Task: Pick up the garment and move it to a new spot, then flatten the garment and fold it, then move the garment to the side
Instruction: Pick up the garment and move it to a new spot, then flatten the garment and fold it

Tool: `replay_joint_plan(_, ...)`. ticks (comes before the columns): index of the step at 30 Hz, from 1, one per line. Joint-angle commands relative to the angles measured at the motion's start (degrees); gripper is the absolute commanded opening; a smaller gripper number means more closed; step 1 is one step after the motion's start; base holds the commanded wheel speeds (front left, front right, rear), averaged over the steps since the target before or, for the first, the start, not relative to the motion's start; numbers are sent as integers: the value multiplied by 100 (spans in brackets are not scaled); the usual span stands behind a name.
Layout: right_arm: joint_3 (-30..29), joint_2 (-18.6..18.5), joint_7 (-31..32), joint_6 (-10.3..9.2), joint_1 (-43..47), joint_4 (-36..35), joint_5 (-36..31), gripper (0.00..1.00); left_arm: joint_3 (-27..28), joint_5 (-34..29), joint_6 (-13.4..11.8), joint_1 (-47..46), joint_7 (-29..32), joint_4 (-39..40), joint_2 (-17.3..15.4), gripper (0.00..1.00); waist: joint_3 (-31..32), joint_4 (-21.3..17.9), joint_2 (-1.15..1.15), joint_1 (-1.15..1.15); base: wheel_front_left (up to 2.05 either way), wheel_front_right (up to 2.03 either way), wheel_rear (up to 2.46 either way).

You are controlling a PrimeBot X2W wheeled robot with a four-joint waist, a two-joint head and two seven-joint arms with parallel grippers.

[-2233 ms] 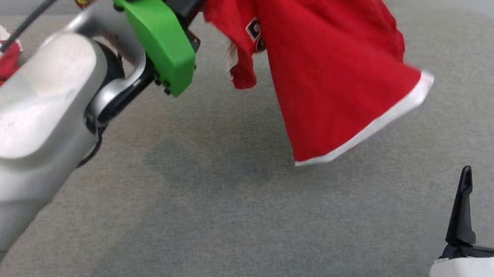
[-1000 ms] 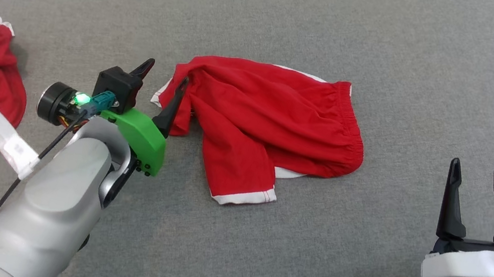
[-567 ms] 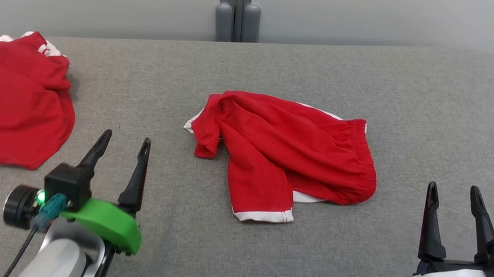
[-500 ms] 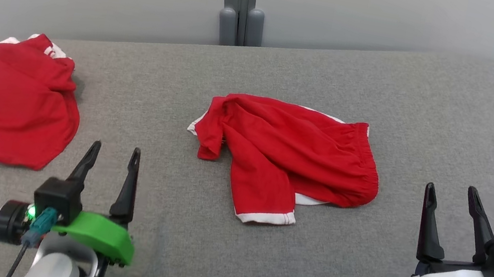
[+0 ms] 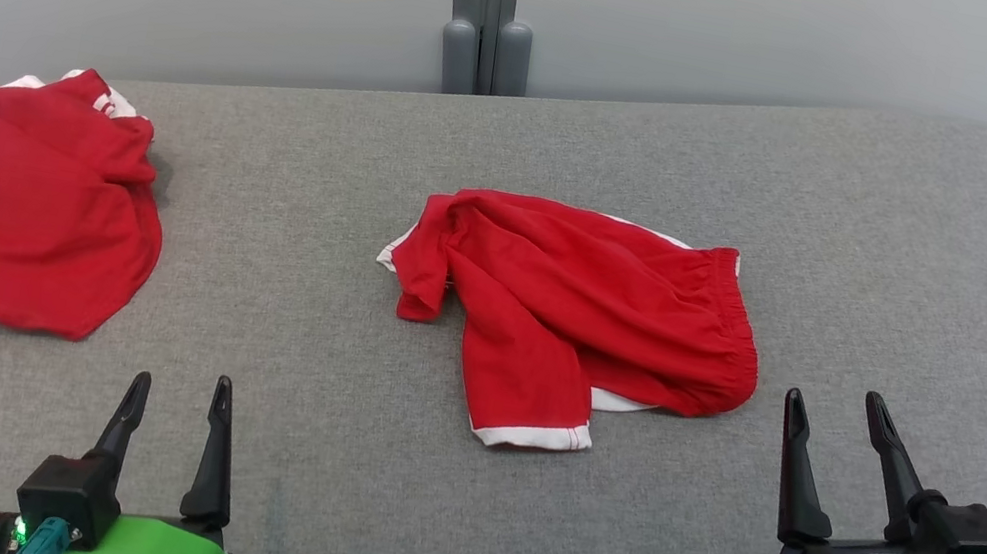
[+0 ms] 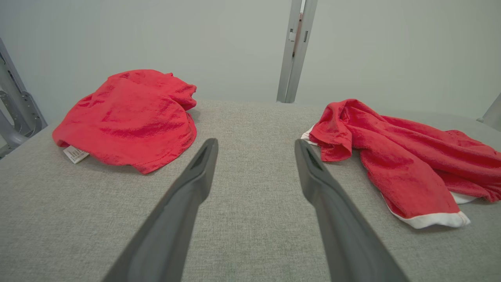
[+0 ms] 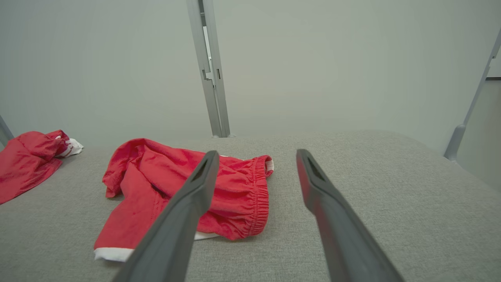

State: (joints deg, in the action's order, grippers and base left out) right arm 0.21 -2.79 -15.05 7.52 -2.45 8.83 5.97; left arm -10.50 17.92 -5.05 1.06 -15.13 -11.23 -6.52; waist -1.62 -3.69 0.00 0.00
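Note:
The garment (image 5: 578, 317) is a pair of red shorts with white hems and an elastic waistband, lying crumpled on the middle of the grey cushion (image 5: 452, 513). It also lies at the right of the left wrist view as the garment (image 6: 399, 164) and at the left of the right wrist view as the garment (image 7: 176, 184). My left gripper (image 5: 180, 384) stands open near the lower left, well short of the cloth. My right gripper (image 5: 837, 404) is open at the lower right, just beyond the waistband end. Nothing sits between either pair of fingers.
A second red garment (image 5: 20, 199) with a small white label lies bunched at the cushion's far left, also seen as that red heap (image 6: 129, 117). A grey post (image 5: 486, 2) stands against the pale wall behind. The cushion's right edge curves away near a metal frame (image 7: 469, 113).
The left gripper has let go of the shorts, which dropped onto the cushion, and the arm has drawn back to the lower left. The head camera has tilted up. The right gripper shifted slightly left.

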Motion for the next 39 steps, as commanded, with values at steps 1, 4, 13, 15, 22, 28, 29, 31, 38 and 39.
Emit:
replay_joint_plan(1, 13, -17, -20, -6, 30, 18, 13, 100, 68, -46, 43, 106, -3, 6, 25, 100, -8, -11, 0, 0, 0, 0, 0)
replay_joint_plan(4, 48, -17, -20, -6, -2, 49, 21, 100, 157, -130, 113, 121, -3, -19, 101, 100, -10, -22, 0, 0, 0, 0, 0)
replay_joint_plan(13, 53, -17, -19, -6, -14, 104, 31, 100, 312, -324, 294, 128, -3, -120, 215, 100, 6, -31, 0, 0, 0, 0, 0)
replay_joint_plan(15, 48, -17, -19, -6, -11, 106, 28, 100, 319, -367, 336, 125, -3, -147, 236, 100, 6, -28, 0, 0, 0, 0, 0)
replay_joint_plan(22, 37, -17, -19, -6, -16, 96, -5, 100, 344, -485, 404, 113, -3, -155, 289, 100, -18, -32, 0, 0, 0, 0, 0)
replay_joint_plan(28, 1, -17, -19, -6, -69, 64, -2, 100, 280, -637, 449, -23, -3, -126, 302, 100, -121, -83, 0, 0, 0, 0, 0)
replay_joint_plan(29, -9, -17, -20, -6, -90, 57, -6, 100, 236, -683, 460, -96, -3, -132, 305, 100, -157, -104, 0, 0, 0, 0, 0)
replay_joint_plan(31, -29, -17, -20, -6, -124, 41, -6, 100, 108, -763, 518, -216, -3, -175, 312, 100, -226, -154, 0, 0, 0, 0, 0)
replay_joint_plan(38, 9, -17, -20, -6, -272, 39, 69, 100, -1003, -1271, 934, -873, 35, -755, 337, 100, -520, -457, 0, 0, 0, 0, 0)
replay_joint_plan(39, 19, -17, -20, -6, -300, 38, 92, 100, -1234, -1365, 987, -1008, 68, -885, 340, 100, -573, -531, 0, 0, 0, 0, 0)
